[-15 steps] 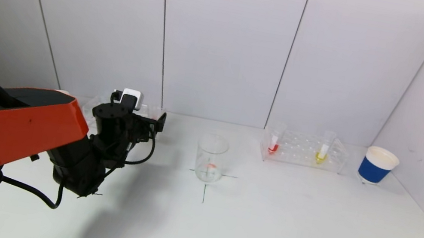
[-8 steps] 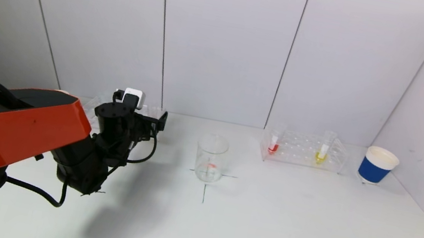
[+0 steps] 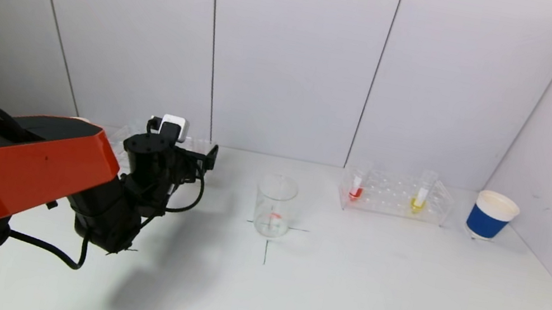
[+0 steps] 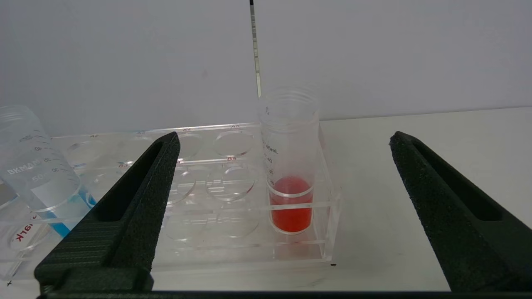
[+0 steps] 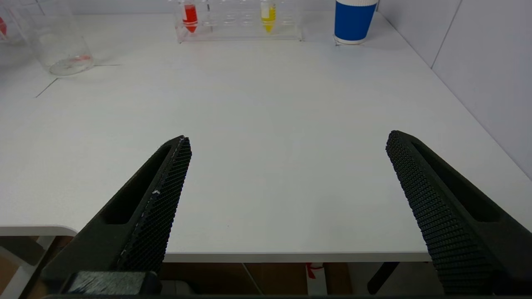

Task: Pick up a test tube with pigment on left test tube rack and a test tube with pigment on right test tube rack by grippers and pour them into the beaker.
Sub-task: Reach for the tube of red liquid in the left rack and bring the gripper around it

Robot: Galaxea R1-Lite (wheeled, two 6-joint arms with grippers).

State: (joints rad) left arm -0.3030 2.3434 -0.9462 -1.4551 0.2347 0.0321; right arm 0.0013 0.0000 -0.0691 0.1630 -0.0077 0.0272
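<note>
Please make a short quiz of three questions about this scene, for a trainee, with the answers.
1. True or false: the left gripper already holds the red tube.
2. Which colours of pigment stand in the right rack? A) red and yellow B) blue and green C) only yellow
3. What stands right of the right rack, near the wall?

Key:
1. False. It is open, short of the tube in the left rack.
2. A: red and yellow.
3. A blue cup.
</note>
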